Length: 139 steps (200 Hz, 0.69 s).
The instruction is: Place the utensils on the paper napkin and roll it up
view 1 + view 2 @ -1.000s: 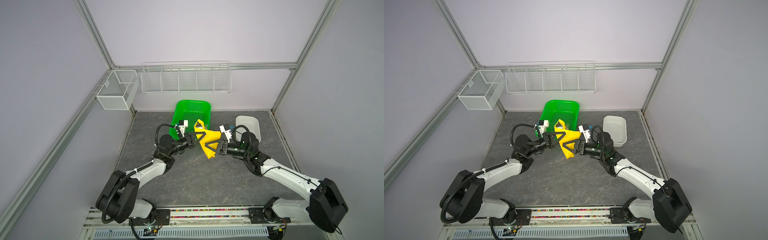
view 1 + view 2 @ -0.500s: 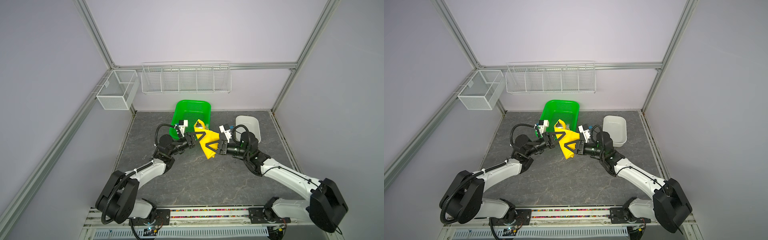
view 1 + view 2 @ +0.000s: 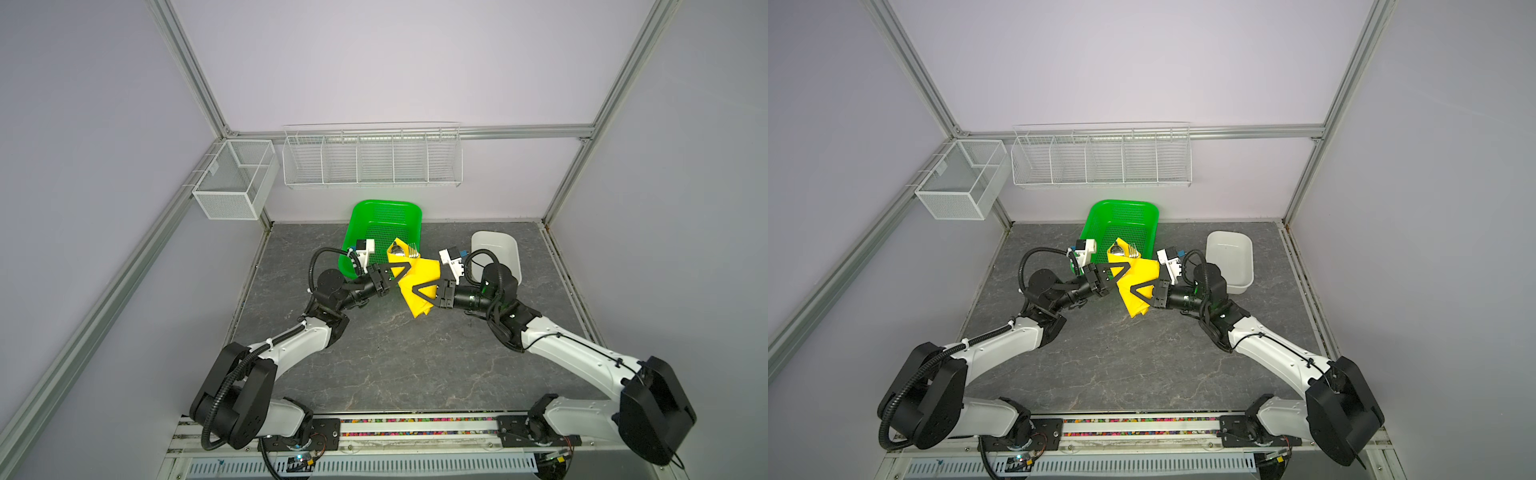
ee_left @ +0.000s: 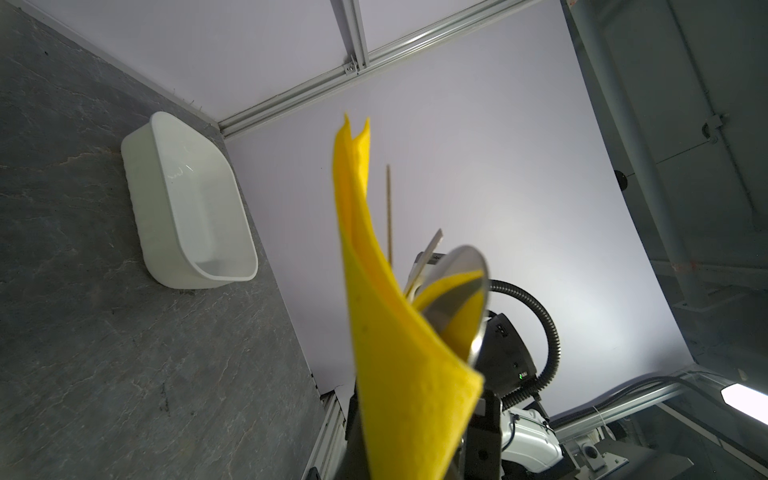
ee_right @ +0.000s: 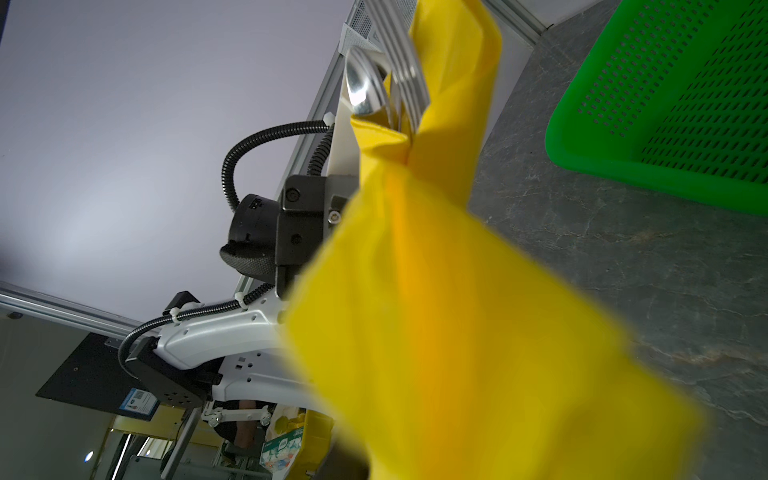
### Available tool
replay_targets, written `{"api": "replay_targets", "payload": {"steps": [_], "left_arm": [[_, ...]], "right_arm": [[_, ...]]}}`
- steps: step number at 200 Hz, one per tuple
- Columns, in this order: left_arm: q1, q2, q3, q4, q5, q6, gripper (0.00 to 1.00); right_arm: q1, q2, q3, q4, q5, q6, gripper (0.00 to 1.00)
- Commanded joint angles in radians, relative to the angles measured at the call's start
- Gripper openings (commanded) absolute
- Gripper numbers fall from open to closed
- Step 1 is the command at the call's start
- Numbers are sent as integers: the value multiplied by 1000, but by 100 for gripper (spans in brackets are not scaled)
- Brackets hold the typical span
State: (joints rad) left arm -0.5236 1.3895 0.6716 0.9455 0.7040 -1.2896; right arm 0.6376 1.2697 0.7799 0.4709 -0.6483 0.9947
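Napkin (image 3: 417, 286) wraps spoon (image 3: 397, 250) and fork (image 3: 412, 249) — held just before green basket (image 3: 384, 222)

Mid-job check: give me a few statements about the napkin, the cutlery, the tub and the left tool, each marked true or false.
1. The paper napkin lies flat on the table. False: it is bunched upright around the utensils.
2. A spoon and a fork poke out of the napkin's top. True.
3. The white tub stands left of the green basket in both top views. False: it stands to the right.
4. The white tub is empty. True.
5. The left tool is shut on the napkin. True.
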Motion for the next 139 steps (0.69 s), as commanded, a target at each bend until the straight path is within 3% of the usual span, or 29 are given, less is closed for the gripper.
{"api": "replay_targets", "payload": {"steps": [1, 49, 139], "left_arm": [[4, -11, 17, 42, 6, 2, 6], [3, -2, 19, 53, 32, 3, 26], [-26, 41, 33, 90, 63, 0, 41]], "right_arm": [[3, -18, 8, 66, -17, 11, 14], [2, -8, 26, 69, -14, 7, 9], [4, 21, 44, 116, -28, 17, 6]]}}
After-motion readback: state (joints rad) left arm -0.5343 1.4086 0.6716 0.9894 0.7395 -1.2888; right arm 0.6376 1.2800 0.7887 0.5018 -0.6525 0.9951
